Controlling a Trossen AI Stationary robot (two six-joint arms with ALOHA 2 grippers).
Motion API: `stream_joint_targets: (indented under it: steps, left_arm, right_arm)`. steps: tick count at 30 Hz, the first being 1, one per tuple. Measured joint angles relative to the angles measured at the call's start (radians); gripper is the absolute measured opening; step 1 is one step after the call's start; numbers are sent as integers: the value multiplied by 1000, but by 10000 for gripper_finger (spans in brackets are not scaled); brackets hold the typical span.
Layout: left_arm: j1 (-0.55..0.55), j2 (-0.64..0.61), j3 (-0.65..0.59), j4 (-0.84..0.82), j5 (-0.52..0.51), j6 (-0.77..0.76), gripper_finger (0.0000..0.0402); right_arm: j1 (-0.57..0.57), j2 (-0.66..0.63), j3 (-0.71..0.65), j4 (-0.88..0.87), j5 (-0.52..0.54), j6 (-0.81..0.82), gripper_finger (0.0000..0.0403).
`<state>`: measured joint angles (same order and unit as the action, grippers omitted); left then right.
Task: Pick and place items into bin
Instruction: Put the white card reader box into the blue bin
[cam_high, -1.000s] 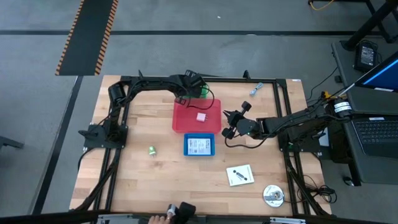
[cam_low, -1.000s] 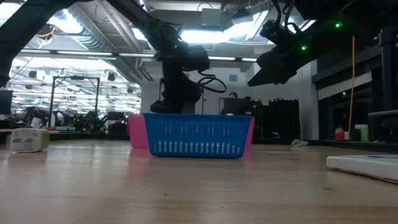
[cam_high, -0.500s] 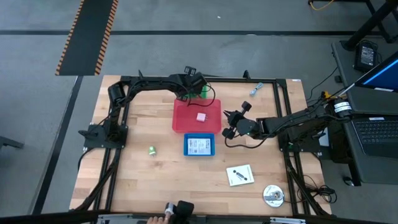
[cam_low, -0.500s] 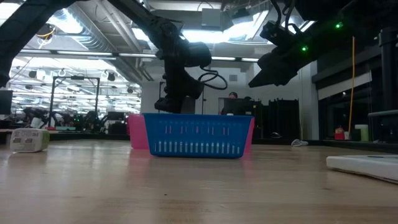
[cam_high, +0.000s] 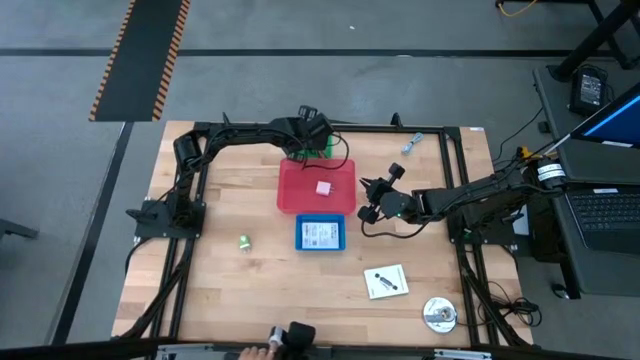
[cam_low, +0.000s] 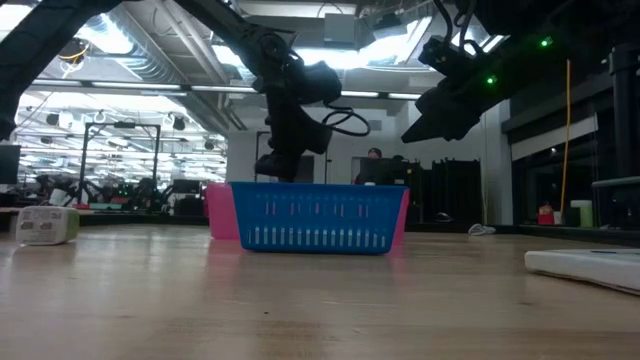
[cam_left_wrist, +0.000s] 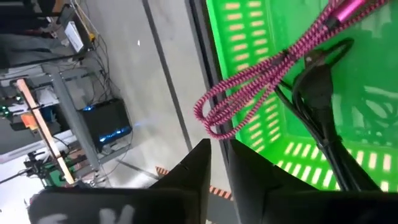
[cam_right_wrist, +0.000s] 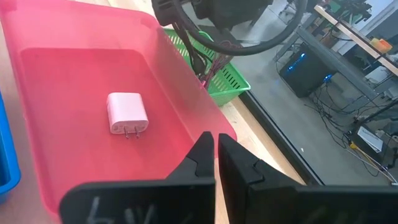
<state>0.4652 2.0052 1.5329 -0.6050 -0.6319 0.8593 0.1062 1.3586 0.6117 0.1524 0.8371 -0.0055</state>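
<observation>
Left gripper (cam_high: 312, 141), fingers nearly closed and empty, hovers over green slotted plastic basket (cam_left_wrist: 298, 93) at table's 12 o'clock; braided magenta cord loop (cam_left_wrist: 249, 87) lies inside. For a clean pick, open wider and descend straight onto the loop's bend. Right gripper (cam_high: 372, 198), fingers narrow and empty, waits at 3 o'clock of red plastic bin (cam_high: 316, 186).

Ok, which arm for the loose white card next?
Right: the right tool is beside the red bin, nearer the white card; the left tool is over the far green basket.
</observation>
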Motion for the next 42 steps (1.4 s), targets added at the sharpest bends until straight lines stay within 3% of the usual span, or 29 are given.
stream_joint_targets:
  steps: [6,9,14,18,26,33,42]
  left_arm:
    - [0,0,0,2,150,-11,21]
    - [0,0,0,-3,172,-11,4]
    - [-1,-8,0,-14,188,-34,3]
    - [-3,-57,-1,-65,295,-113,2]
    - [18,-261,-30,-52,631,-274,2]
    - [14,-478,-254,85,730,-353,2]
    - [-46,-798,-707,520,832,-416,2]
  right_arm:
    - [0,0,0,0,0,0,5]
    - [0,0,0,0,0,0,5]
    - [0,0,0,0,0,0,5]
    - [0,0,0,-1,-3,-1,5]
    - [-87,0,-2,26,-309,-1,1]
    - [-159,0,-2,45,-315,-69,0]
    - [-227,0,-1,99,-317,-131,0]
